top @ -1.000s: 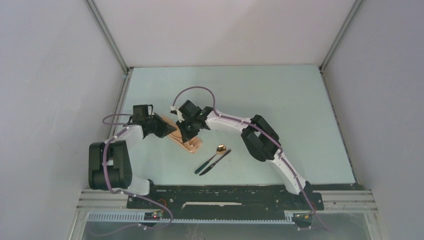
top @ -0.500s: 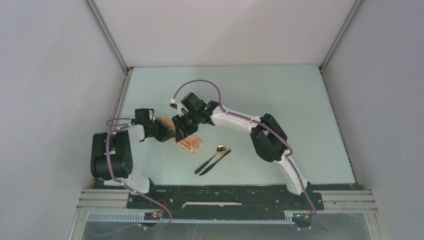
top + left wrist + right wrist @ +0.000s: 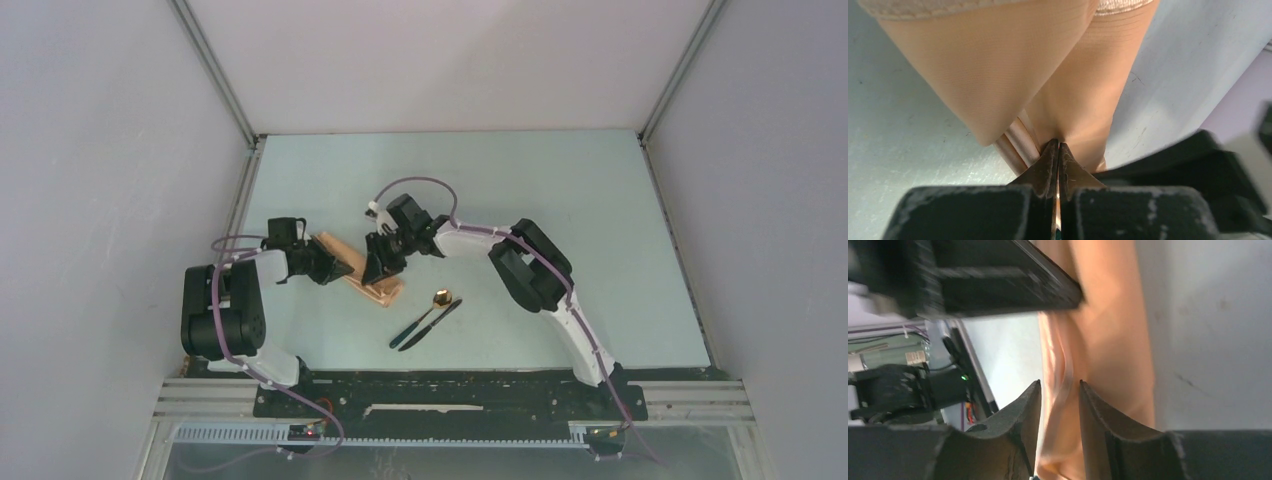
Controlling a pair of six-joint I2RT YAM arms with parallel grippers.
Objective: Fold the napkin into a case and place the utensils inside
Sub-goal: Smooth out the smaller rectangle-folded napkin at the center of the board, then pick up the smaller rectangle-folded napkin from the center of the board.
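The peach-tan napkin (image 3: pixel 388 291) lies folded into a narrow case on the table, running diagonally from the far left to the near right. My left gripper (image 3: pixel 338 268) is at its left part, shut on a layer of the cloth (image 3: pixel 998 75), with the fingertips (image 3: pixel 1058 145) pinched together. My right gripper (image 3: pixel 378 270) stands over the case's middle. Its jaws (image 3: pixel 1059 385) are a little apart, astride a raised fold of the cloth (image 3: pixel 1118 340). The spoon (image 3: pixel 441 297), with a gold bowl and a dark handle, and the dark knife (image 3: pixel 432 325) lie side by side to the right of the case.
The pale green table (image 3: pixel 560 200) is walled by white panels at the back and sides. The black base rail (image 3: pixel 450 395) runs along the near edge. The right arm's elbow (image 3: pixel 530 265) hangs over the table to the right of the utensils.
My right gripper has barely shifted along the case, but its wrist has swung. My left gripper has moved slightly lower and keeps its hold. The utensils have not moved.
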